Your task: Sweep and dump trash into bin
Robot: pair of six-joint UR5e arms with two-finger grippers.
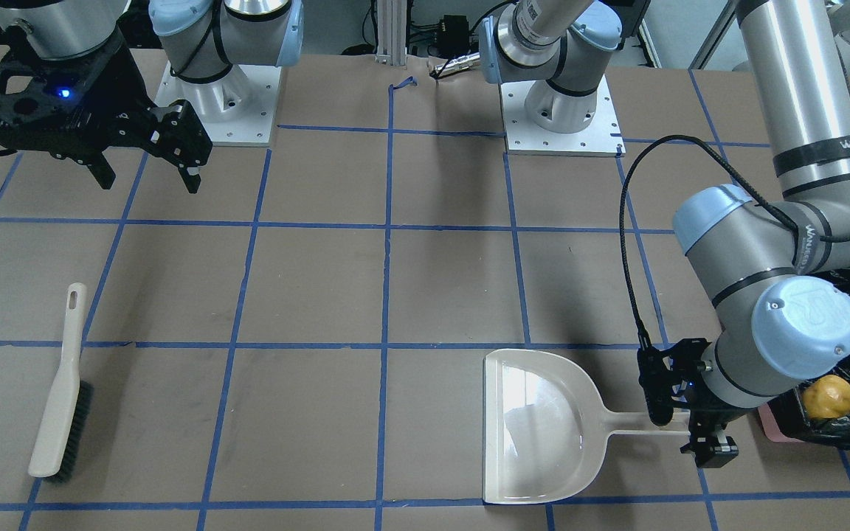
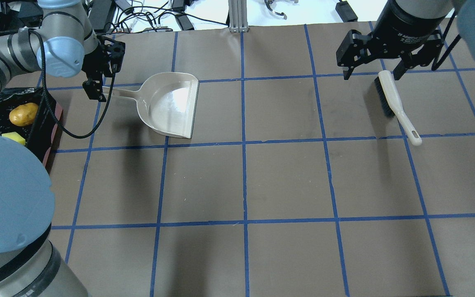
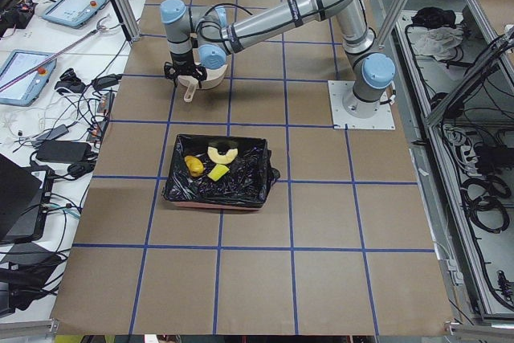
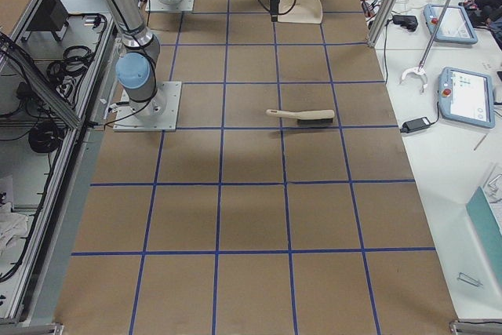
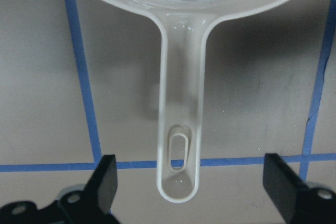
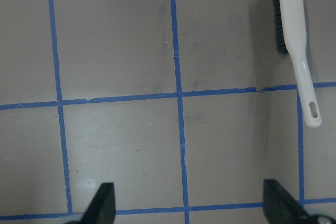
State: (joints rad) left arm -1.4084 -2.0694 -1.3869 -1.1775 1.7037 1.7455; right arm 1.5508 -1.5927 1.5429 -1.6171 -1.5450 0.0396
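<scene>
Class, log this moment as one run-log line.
trash: in bin | dustpan: empty, on table | left gripper: open above handle | right gripper: open, raised | brush: on table

Potato [image 2: 23, 114], bread [image 3: 222, 153], sponge [image 2: 14, 138] in bin [image 3: 245, 189] at my far left; dustpan [image 2: 171, 105] beside it, handle below my left gripper [image 5: 191, 187], apparently not touching; brush [image 2: 394, 105] far right, near my right gripper [image 2: 372, 74].
</scene>
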